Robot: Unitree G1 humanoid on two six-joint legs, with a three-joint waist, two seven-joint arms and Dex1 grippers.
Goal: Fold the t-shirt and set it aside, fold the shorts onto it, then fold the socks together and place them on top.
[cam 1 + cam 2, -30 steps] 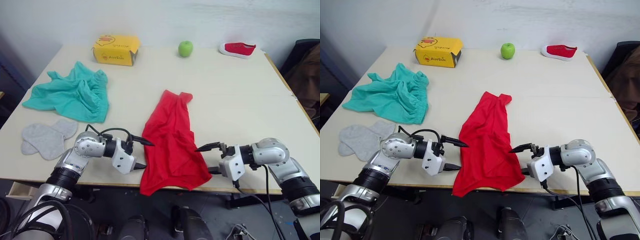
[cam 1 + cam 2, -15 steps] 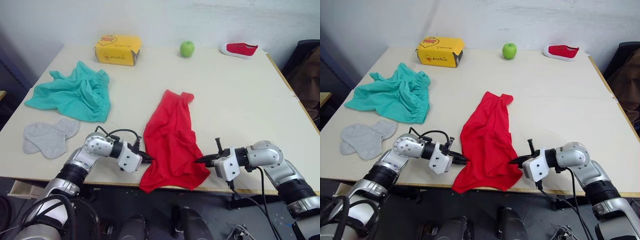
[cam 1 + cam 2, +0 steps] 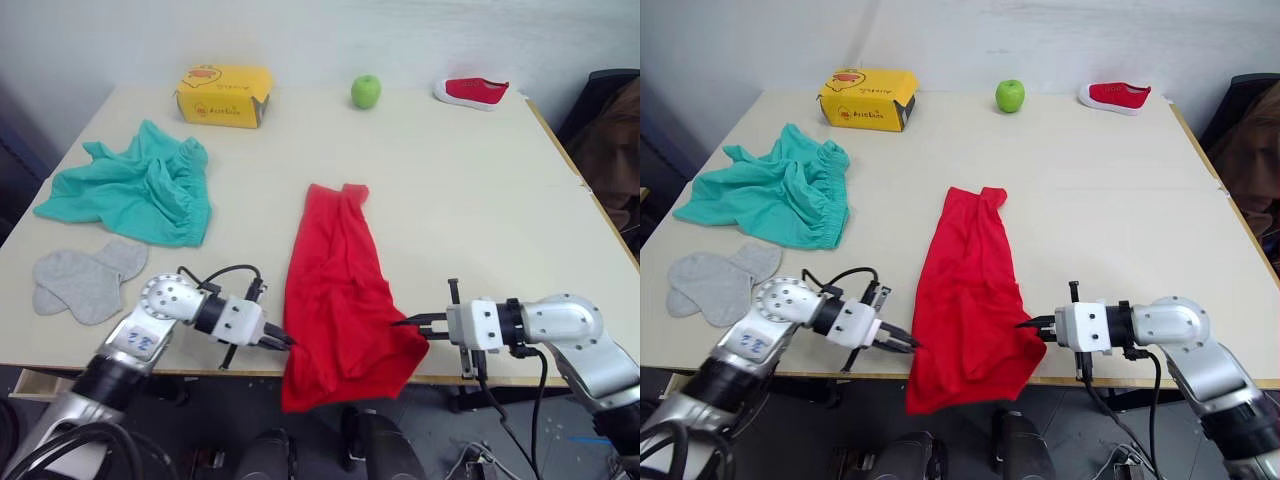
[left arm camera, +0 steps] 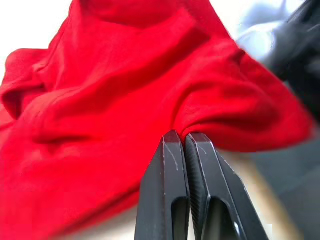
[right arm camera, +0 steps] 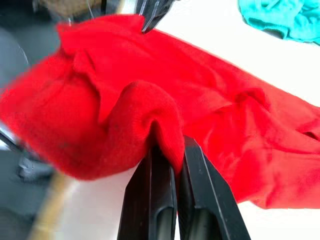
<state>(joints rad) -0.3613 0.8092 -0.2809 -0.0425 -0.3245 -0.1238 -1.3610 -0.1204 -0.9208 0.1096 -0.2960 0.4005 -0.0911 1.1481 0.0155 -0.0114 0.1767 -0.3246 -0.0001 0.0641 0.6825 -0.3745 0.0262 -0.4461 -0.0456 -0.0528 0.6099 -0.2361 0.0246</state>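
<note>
The red t-shirt (image 3: pixel 335 285) lies crumpled lengthwise in the middle of the table, its near end hanging over the front edge. My left gripper (image 3: pixel 285 342) is shut on the shirt's near left edge, and the left wrist view shows its tips (image 4: pixel 180 136) pinching a red fold. My right gripper (image 3: pixel 397 322) is shut on the near right edge, with red fabric bunched between its fingers (image 5: pixel 152 170). The teal shorts (image 3: pixel 130 185) lie bunched at the left. The grey socks (image 3: pixel 80 280) lie flat near the front left.
A yellow box (image 3: pixel 222 95), a green apple (image 3: pixel 366 91) and a small red shoe (image 3: pixel 470 92) stand along the back of the table (image 3: pixel 480 200). A dark chair with brown cloth (image 3: pixel 610 130) is off the right edge.
Both grippers went from open beside the shirt to shut on its near edges. The shirt's near end has bunched up and slid further over the front edge. The camera shifted slightly.
</note>
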